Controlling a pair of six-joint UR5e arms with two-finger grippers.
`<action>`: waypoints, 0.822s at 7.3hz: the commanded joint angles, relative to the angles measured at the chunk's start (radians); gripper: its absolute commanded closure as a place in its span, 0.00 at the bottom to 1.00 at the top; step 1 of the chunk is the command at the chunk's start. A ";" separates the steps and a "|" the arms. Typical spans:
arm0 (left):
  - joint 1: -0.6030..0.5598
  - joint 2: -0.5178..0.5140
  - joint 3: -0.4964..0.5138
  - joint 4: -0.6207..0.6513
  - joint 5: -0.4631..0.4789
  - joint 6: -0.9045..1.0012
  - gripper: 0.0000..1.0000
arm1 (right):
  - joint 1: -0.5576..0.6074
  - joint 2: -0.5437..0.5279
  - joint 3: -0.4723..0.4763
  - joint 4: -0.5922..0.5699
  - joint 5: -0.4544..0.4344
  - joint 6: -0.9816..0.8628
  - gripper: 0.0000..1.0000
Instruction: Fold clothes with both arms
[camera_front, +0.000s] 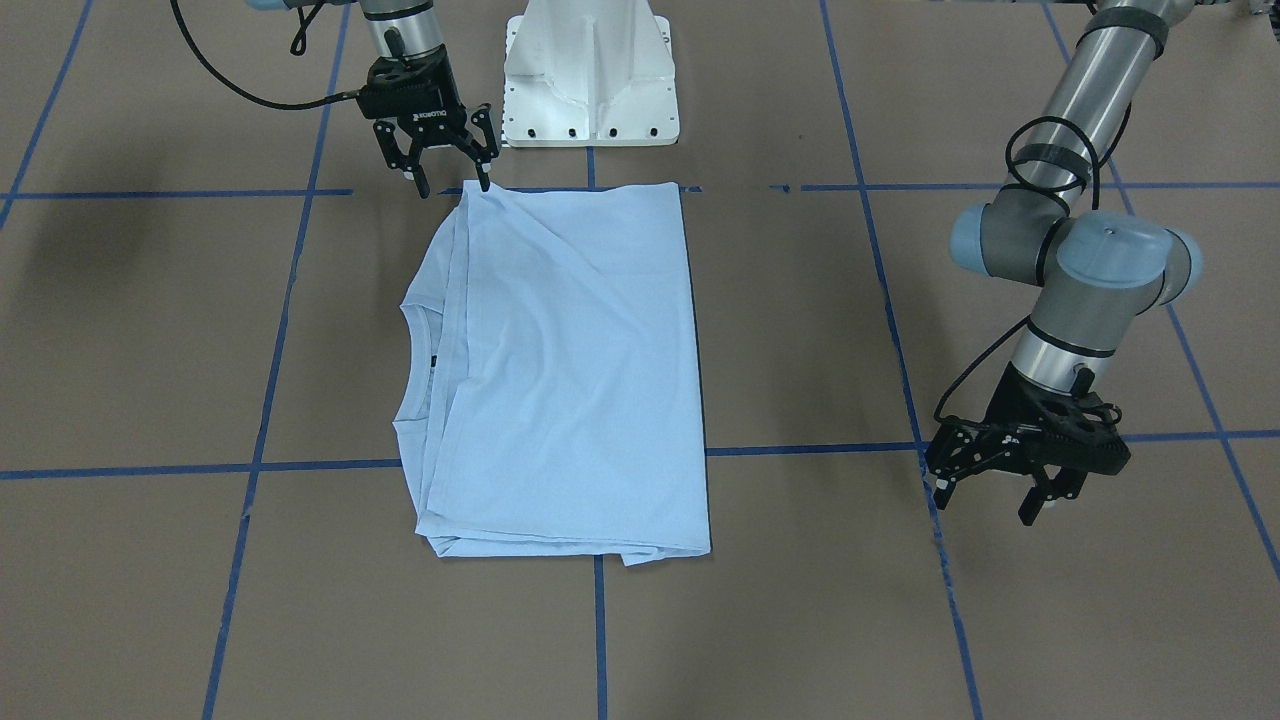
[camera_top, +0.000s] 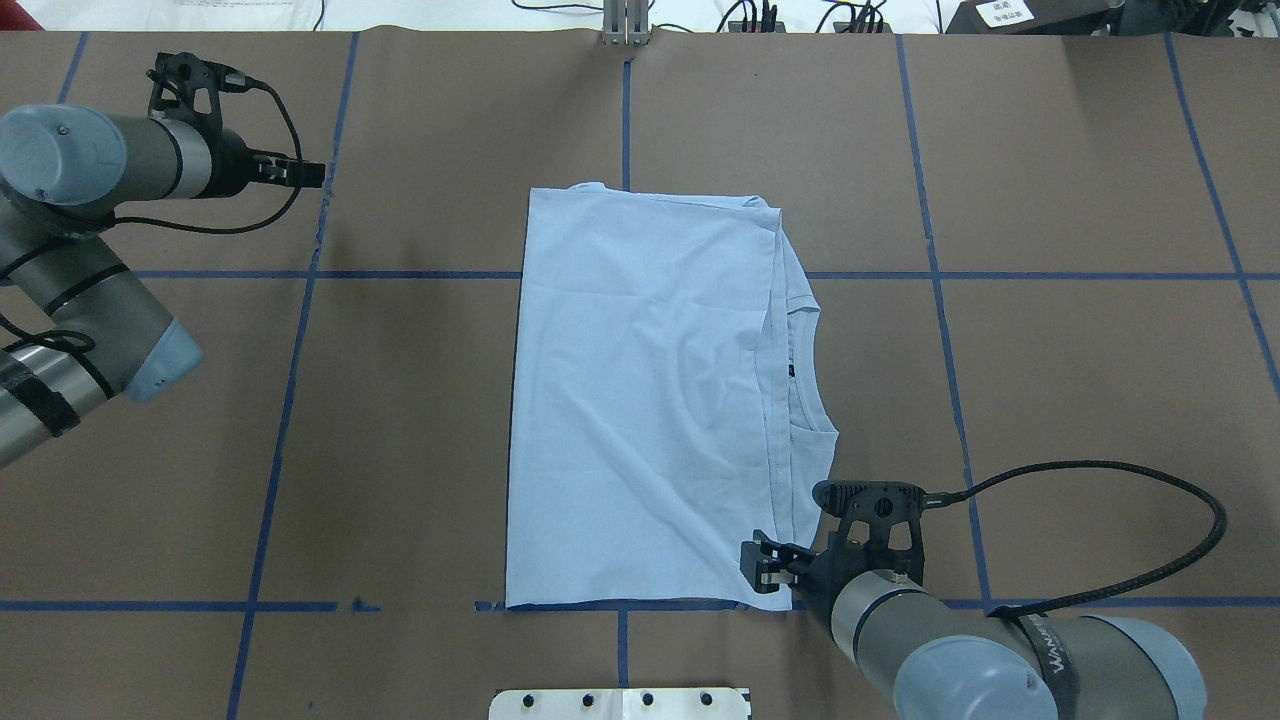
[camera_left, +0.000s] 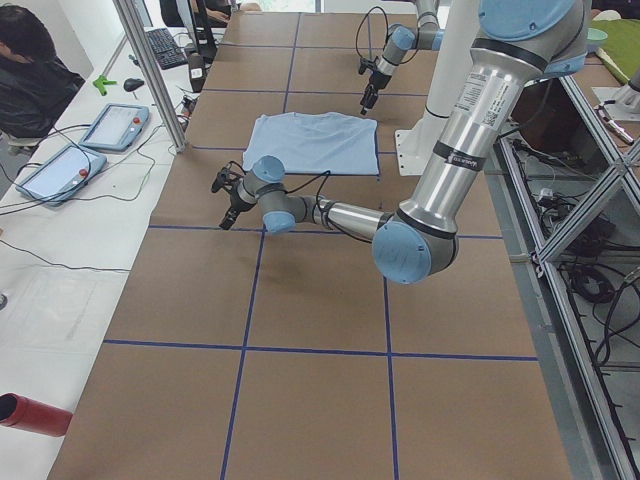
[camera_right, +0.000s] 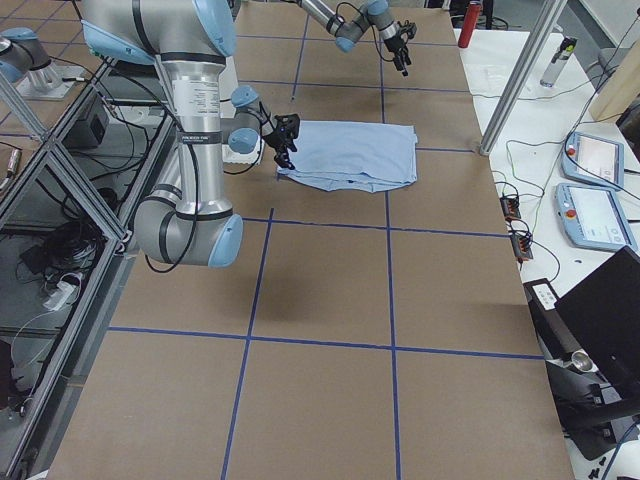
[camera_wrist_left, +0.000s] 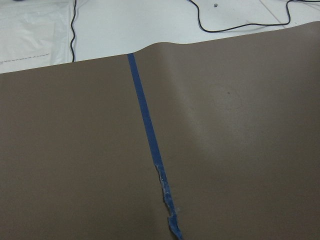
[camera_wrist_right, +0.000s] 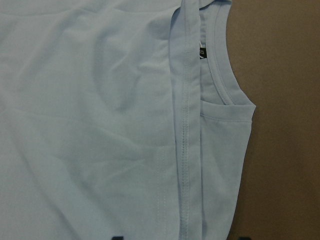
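— What's on the brown papered table (camera_front: 150, 350)?
— A folded T-shirt (camera_front: 570, 380), flat at frame centre.
— And the claws?
— The right gripper (camera_front: 453, 183), upper left, has its fingers apart at the shirt's corner. The left gripper (camera_front: 985, 500), lower right, is spread too, off the cloth.

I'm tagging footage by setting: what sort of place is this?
Probably a robotics lab: a left arm and right arm at a table gridded with blue tape, teach pendants beside it, an operator nearby.

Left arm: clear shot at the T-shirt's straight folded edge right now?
Probably yes. Only bare table lies between the left arm and that T-shirt edge, jaws open. The right arm sits at the far collar-side corner, out of the path.
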 joint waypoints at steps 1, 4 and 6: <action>0.003 0.002 0.000 0.000 0.000 0.001 0.00 | -0.020 0.004 -0.028 0.001 0.000 0.016 0.47; 0.005 0.002 0.000 -0.002 0.000 0.001 0.00 | -0.026 0.055 -0.071 0.001 -0.005 0.042 0.55; 0.005 0.002 0.002 0.000 0.000 0.001 0.00 | -0.017 0.068 -0.080 -0.001 -0.006 0.040 0.75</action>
